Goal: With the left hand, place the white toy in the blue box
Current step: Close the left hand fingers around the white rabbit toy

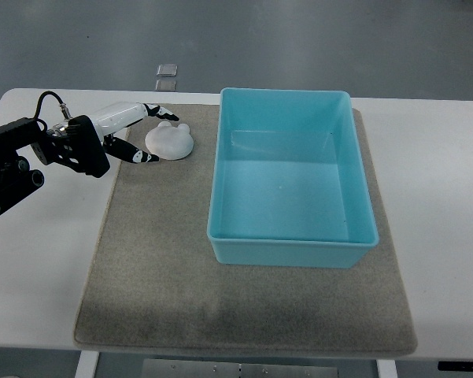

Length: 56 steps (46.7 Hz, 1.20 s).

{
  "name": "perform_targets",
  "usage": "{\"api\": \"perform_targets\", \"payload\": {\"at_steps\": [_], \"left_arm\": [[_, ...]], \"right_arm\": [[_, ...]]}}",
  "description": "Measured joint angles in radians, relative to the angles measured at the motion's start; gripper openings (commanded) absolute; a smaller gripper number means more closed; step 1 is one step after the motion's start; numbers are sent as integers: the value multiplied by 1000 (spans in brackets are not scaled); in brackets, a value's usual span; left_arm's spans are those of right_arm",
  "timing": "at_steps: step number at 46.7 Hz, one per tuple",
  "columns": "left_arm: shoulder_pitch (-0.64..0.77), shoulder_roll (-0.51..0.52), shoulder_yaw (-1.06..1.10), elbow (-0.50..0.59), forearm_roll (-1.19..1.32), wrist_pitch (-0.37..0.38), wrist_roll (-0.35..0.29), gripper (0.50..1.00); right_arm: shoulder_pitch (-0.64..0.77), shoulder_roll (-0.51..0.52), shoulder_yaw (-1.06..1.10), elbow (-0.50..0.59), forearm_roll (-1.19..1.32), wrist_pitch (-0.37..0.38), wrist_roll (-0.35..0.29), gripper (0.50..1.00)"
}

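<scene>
One white toy (170, 141) lies on the mat (157, 260) left of the blue box (291, 177); your left hand (130, 134) flanks it, fingers (145, 157) spread, empty. Close evenly around it before lifting.

— How is the light?
— Bright, even, from overhead. The box (291, 177) shows pale glare on its floor toward 11 o'clock.
— Shadows?
— A soft dark band crosses the mat (244, 315) toward 6 o'clock.
— Sharpness?
— Mostly crisp; the table (441, 197) edges bow slightly.
</scene>
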<state>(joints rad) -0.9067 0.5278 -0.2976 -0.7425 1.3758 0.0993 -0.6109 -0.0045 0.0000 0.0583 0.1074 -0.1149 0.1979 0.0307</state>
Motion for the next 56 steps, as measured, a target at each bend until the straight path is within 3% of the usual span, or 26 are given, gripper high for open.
{"api": "perform_targets", "payload": {"at_steps": [18,30,40,56], "left_arm": [[-2,-33,14,7,4,7,0,825],[-2,-51,14,21,65,67,0,825],[-1,-76,22,52,69,75,0,786],[-4,-117,67,119,70,131,0,767]], "right_arm": [[0,0,0,0,0,0,0,936],[0,0,0,0,0,0,0,936],[0,0,0,0,0,0,0,936],[0,0,0,0,0,0,0,936]]}}
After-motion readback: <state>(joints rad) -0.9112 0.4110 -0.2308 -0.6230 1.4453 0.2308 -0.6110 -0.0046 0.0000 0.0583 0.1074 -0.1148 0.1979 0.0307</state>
